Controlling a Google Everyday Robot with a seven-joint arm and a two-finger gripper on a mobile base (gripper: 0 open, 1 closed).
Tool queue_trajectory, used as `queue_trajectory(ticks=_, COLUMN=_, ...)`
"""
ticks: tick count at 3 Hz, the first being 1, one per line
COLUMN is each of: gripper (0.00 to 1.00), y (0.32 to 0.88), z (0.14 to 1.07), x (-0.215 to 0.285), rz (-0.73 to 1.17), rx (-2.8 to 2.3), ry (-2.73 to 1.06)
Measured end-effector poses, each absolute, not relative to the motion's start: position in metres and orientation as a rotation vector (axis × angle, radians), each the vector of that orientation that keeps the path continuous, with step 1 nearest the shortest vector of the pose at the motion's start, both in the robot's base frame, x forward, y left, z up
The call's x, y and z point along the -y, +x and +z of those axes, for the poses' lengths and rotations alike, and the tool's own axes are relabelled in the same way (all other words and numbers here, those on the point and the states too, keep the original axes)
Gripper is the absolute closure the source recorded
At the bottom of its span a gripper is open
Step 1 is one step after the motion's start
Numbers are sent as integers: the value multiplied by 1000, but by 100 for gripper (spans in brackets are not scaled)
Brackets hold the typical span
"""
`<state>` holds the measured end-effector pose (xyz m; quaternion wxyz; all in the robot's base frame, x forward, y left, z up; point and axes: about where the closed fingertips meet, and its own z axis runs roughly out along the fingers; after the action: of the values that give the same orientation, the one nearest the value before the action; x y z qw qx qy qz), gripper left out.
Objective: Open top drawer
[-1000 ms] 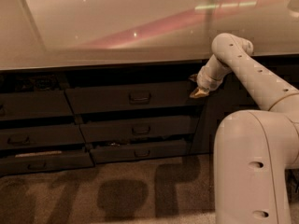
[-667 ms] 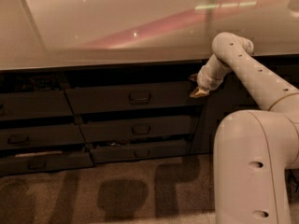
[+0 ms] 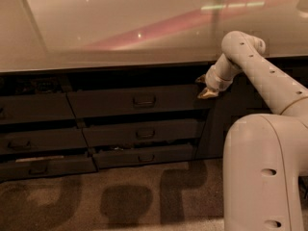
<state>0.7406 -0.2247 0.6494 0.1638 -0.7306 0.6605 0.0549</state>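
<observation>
The top drawer is the wide dark grey front in the middle column under the countertop, with a small loop handle at its centre. A dark gap shows above it, and the front stands slightly out from the cabinet. My gripper is at the drawer's right end, well to the right of the handle and just under the counter edge. Its two fingertips stand apart with nothing between them. My white arm reaches in from the right.
Two slimmer drawer fronts lie below the top drawer, and a left column of drawers also stands slightly out. The glossy countertop overhangs above. My white base fills the lower right. The carpeted floor is in front.
</observation>
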Motion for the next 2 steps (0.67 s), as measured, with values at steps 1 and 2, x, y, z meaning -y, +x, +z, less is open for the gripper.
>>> queue_trajectory(ticks=1, gripper=100, y=733, z=681, x=251, rz=6, rx=-1813, ry=-2079)
queue_trajectory(ticks=2, gripper=100, y=720, z=713, x=263, rz=-207, rx=-1757, ry=-2027)
